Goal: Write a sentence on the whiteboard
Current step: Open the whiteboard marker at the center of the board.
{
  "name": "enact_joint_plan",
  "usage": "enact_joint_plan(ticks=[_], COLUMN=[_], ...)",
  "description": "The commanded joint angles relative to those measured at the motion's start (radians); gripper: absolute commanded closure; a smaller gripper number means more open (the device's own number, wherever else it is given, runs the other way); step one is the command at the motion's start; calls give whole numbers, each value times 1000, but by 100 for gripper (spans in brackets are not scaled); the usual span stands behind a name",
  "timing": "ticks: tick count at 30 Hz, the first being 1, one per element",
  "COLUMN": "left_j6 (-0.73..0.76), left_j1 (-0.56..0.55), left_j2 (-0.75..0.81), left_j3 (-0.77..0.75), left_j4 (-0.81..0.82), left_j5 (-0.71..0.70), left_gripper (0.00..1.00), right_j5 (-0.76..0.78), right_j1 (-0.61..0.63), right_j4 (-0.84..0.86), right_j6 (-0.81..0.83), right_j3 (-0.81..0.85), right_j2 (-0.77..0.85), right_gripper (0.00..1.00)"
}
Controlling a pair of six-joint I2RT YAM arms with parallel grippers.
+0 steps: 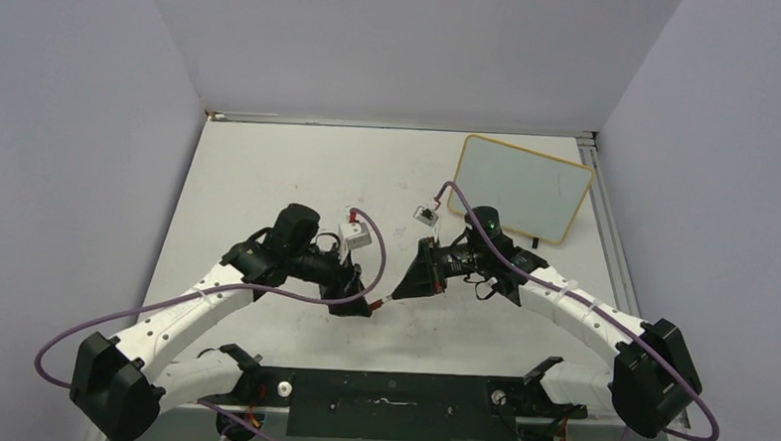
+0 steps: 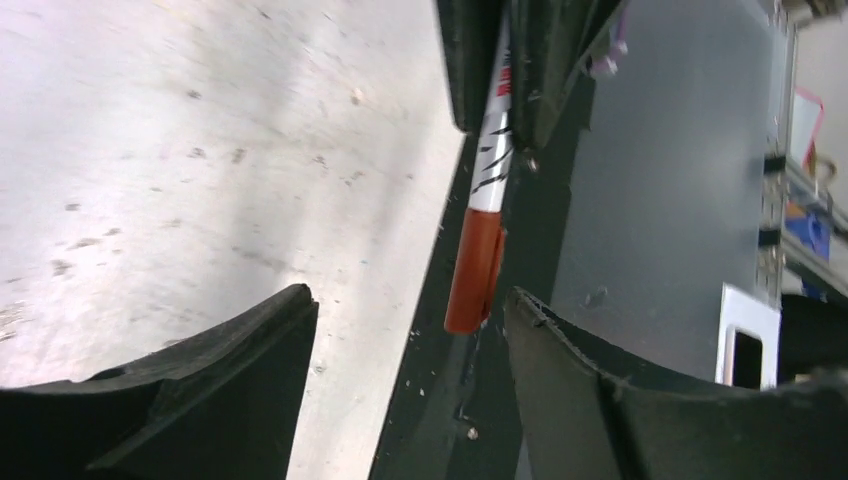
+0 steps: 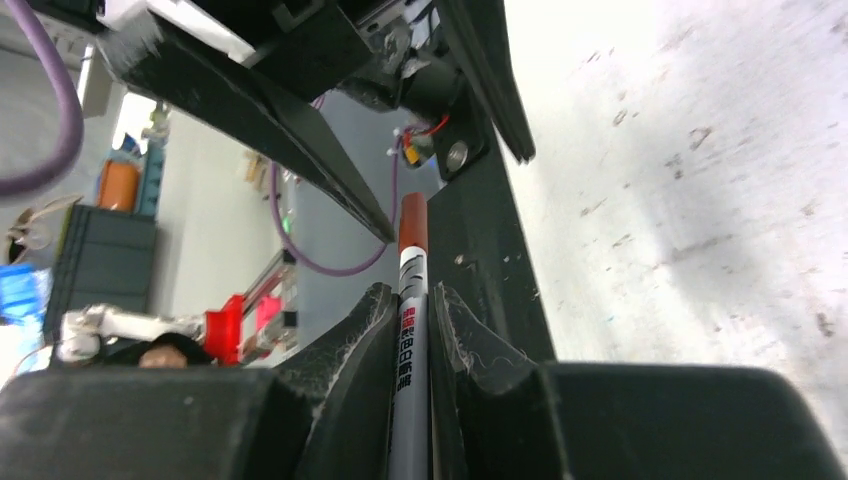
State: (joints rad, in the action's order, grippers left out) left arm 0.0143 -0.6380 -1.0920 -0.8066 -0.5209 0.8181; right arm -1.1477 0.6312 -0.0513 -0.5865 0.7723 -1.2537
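The right gripper (image 3: 412, 296) is pinching the marker (image 3: 408, 370) by its barrel, jaws closed tight on it, with the cap (image 2: 474, 268), a red one, pointing out toward the left gripper (image 2: 408, 300). In the top view, the marker's long axis is running right to left and slightly down the frame at the centre, bridging the two hands. The left gripper is standing wide, fingers either side of the cap, one just beside it. I judge the coming move is closing on the cap and pulling along that axis. The whiteboard (image 1: 522, 182) is lying in the upper right, nearer the right arm, and no sentence is showing on it yet.
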Motion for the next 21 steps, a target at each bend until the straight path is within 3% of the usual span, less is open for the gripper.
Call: enact_joint_plan(ticks=[1,6,11,21], left_j6=[-146,-507,-829,-1057], left_j1=[87,150,147,121], left_j2=[131,265,313,281], left_j3=[17,169,324,339], left_j4=[196,643,1068,1312], left_j5=[-25,-68,-192,-285], left_gripper=[30,24,23,23], right_j5=[160,387,507,477], right_j1=[-28,-11,-9,1], right_j4=[360,548,754,892], right_j6=[-190,-248,-294,-361], right_j3=[-97,-181,-221,-202], right_j2=[131,237,283,229], right_gripper=[95,95,95,95])
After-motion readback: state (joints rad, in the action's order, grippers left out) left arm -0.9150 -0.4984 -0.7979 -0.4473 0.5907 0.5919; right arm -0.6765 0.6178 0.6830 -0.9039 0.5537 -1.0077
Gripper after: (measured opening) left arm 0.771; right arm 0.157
